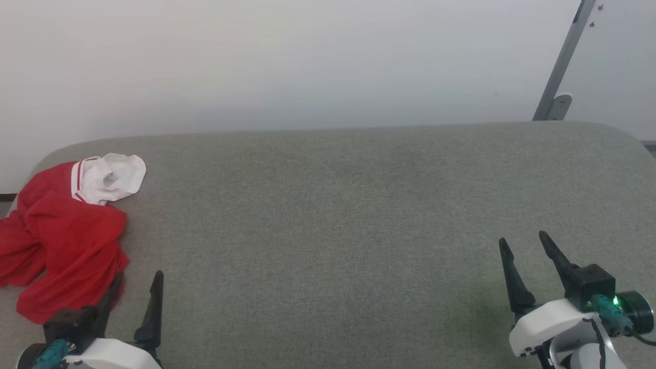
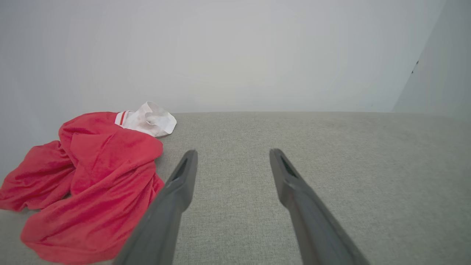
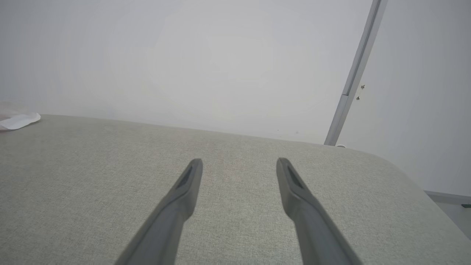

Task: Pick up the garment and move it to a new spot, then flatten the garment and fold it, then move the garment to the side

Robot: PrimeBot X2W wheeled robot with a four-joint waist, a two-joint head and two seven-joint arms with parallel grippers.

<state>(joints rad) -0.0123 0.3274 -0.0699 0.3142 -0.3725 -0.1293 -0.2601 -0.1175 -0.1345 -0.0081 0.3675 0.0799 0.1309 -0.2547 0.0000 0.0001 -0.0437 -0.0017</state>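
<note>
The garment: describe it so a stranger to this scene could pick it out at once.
Take the wide grey table before the pale wall. At its left edge, just beyond the left gripper, lies the garment, a crumpled heap. It alone is red, with a white, red-striped part at its far end.

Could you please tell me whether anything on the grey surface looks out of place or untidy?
Yes: the red garment lies crumpled in a heap at the far left end of the grey padded surface, with a white sleeve bunched on its far side, rather than spread flat. Nothing else looks spilled or damaged.
</note>
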